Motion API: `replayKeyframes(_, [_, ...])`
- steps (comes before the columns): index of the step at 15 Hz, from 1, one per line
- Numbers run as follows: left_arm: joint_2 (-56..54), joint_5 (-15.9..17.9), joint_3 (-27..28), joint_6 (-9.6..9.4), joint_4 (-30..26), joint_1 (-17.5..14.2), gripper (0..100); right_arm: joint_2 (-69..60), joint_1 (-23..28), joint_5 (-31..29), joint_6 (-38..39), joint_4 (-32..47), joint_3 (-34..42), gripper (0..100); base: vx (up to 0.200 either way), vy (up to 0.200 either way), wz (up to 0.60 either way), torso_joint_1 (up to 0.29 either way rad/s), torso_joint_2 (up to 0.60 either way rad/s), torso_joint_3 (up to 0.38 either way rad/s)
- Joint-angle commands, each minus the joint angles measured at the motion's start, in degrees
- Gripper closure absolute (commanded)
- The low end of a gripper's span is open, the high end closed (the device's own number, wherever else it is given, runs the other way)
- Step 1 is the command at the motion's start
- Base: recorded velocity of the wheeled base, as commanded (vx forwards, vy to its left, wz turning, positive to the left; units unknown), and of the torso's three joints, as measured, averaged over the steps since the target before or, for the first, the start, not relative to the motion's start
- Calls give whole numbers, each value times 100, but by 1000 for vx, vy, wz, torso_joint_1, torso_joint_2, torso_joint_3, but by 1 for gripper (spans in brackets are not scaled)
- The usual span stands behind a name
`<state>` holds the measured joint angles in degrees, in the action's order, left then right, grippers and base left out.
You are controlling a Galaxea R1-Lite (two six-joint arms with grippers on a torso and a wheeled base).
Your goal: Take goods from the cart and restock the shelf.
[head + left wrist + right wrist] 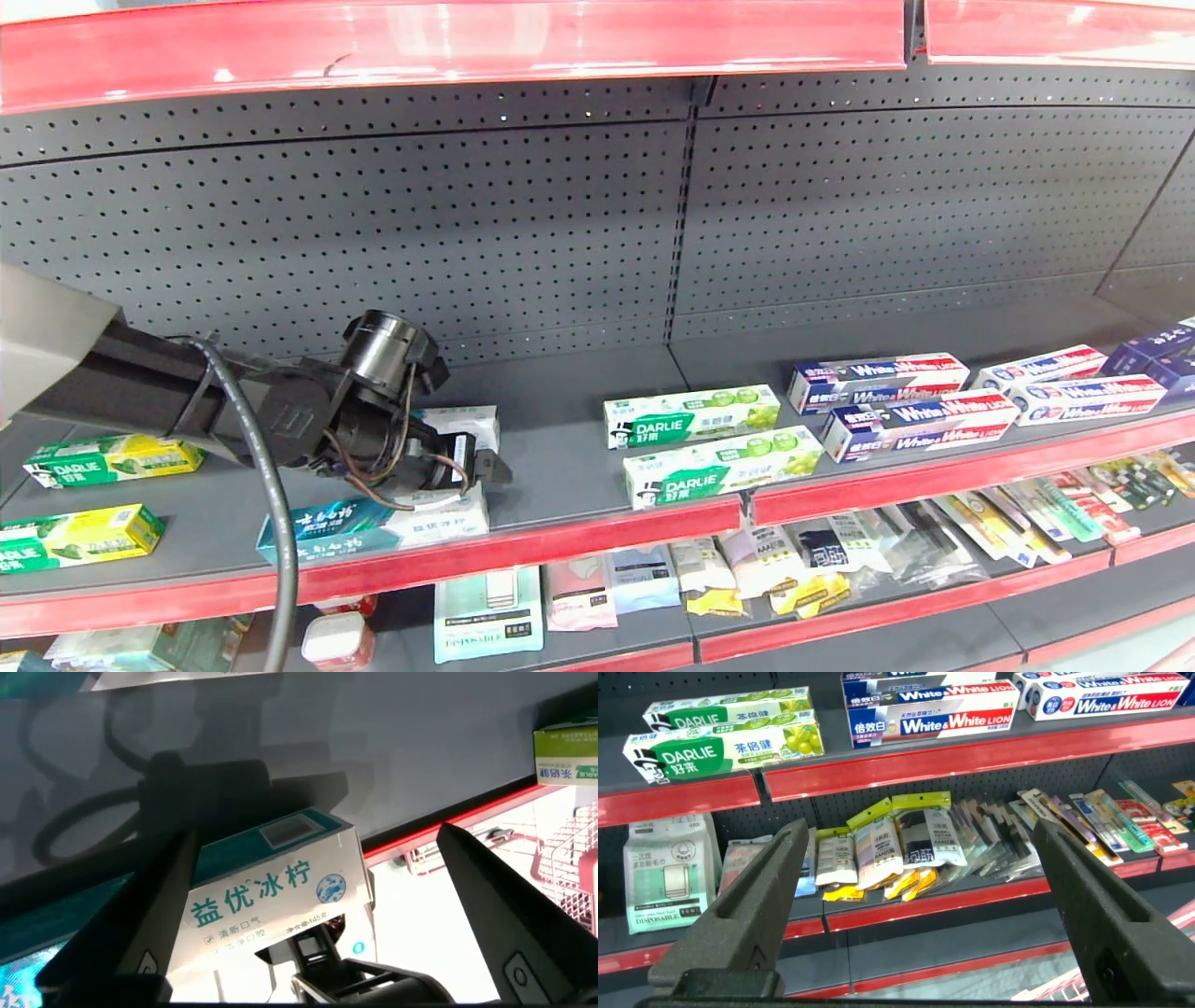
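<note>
**Shelf**: grey deck, perforated grey back panel, red front edge.

**Left claw**: low over the deck near the front edge, left of centre. Its fingers are spread wide. The wrist view shows the teal-and-white box lying between them. One finger is close against the box's side, and a clear gap separates the box from the other finger. The box is not clamped.

**Teal-and-white box**: lies flat on the deck, lengthwise along the front edge. Its right end is under the left claw.

**White box**: lies flat just behind the left claw, nearer the back panel.

**Right claw**: fingers spread wide with nothing between them, facing the shelf front at the level of the lower shelf.

**Red wire cart**: seen in the left wrist view past the front edge, below deck level.

**Other stock on the deck:**
- Two green-and-yellow boxes at the left end, one behind the other.
- Two green-and-white boxes right of centre, the front one at the front edge.
- Four blue-and-white boxes further right, in front-and-back pairs.
- Dark blue boxes at the right end.

**Lower shelf**: flat packets and sachets, crowded along its length.
</note>
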<state>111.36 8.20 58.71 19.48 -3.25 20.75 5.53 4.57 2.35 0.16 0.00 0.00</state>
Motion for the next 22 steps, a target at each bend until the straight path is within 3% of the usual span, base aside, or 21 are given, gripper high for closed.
replayKeyframes(1, [-18, 6, 0, 3, 0, -1, 0, 9, 0, 2, 2, 0, 0, 0, 0, 0, 0, 0, 0, 0])
replayKeyframes(7, [123, 164, 88, -6, 18, 70, 0, 9, 0, 2, 2, 0, 0, 0, 0, 0, 0, 0, 0, 0])
replayKeyframes(22, [263, 164, 167, -6, 123, 114, 0, 9, 0, 2, 2, 0, 0, 0, 0, 0, 0, 0, 0, 0])
